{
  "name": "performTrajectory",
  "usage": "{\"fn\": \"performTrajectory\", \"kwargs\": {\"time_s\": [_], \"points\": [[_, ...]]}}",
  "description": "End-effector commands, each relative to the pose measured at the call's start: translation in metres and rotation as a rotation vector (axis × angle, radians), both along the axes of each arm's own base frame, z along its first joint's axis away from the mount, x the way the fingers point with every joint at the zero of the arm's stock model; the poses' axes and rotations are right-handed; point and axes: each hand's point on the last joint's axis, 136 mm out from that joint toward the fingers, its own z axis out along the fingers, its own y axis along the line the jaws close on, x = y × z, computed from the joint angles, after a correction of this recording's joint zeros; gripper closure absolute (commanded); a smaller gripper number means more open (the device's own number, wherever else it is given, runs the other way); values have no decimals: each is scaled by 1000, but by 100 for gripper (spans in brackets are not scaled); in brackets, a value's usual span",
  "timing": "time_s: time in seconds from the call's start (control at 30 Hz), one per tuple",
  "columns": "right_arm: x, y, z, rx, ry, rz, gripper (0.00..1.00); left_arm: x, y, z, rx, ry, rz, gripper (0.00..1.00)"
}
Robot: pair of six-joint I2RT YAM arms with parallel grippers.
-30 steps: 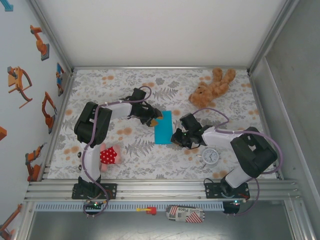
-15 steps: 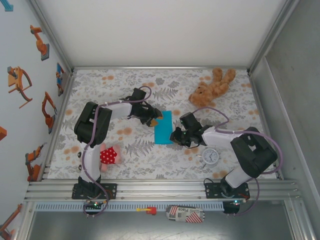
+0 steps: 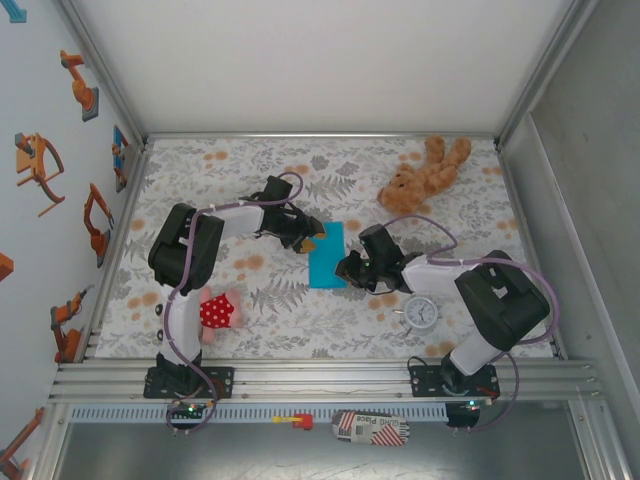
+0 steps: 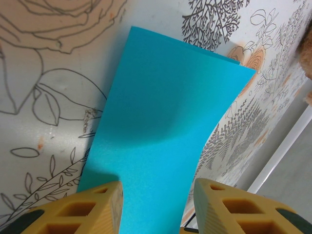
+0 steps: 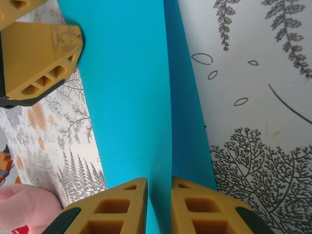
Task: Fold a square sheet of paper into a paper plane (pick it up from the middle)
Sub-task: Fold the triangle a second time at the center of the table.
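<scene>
The right claw point(image 5: 158, 197) is pressed nearly together, pinching the paper point(image 5: 126, 97) along its long right edge. Its fingers are ochre, rubbery blocks with triangular lattice cut-outs and flat inner faces, and only a thin slit is left between them. The paper is plain, matte turquoise, folded into a long narrow rectangle. Its smooth upper layer runs into the slit. A darker strip of the lower layer shows just to the right, flat on the cloth point(image 5: 253, 97).

The left claw point(image 4: 156, 195) stands half spread at the paper's point(image 4: 165, 112) far left corner. Its fingers have the same ochre lattice, and a finely ribbed pad shows on one. They seem to flank the sheet rather than squeeze it. Between them the sheet bows gently, with a soft shadow across its middle and a curved right edge.

From above, the paper point(image 3: 327, 255) lies at the middle of the table between the left claw point(image 3: 310, 240) and the right claw point(image 3: 350, 270). The cloth point(image 3: 250, 170) is pale, printed with grey ferns and orange blooms. A fuzzy brown bear point(image 3: 425, 175) sprawls well beyond the paper to the right. A round white clock point(image 3: 420, 312) sits near the right arm. A red dotted toy point(image 3: 215, 312) lies by the left arm.
</scene>
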Motion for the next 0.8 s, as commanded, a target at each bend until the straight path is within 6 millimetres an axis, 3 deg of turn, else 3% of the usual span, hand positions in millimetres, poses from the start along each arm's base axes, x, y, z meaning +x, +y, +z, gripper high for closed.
{"fn": "performTrajectory", "kwargs": {"time_s": [0.0,0.27,0.43,0.53,0.7,0.77], "points": [[-5,-2,-6,2,24,-19,84,-32,40,-75,233,142,28,56],[-14,-9,-5,-11,47,-30,87,-30,39,-72,228,135,31,57],[-13,-11,-1,-13,40,-38,97,-28,36,-66,210,120,29,56],[-11,-10,4,-7,25,-38,100,-16,24,-44,136,51,23,56],[-12,-12,13,-35,14,-2,100,14,5,19,-10,-181,3,55],[-11,-12,16,-42,16,13,100,20,6,29,0,-239,-9,56]]}}
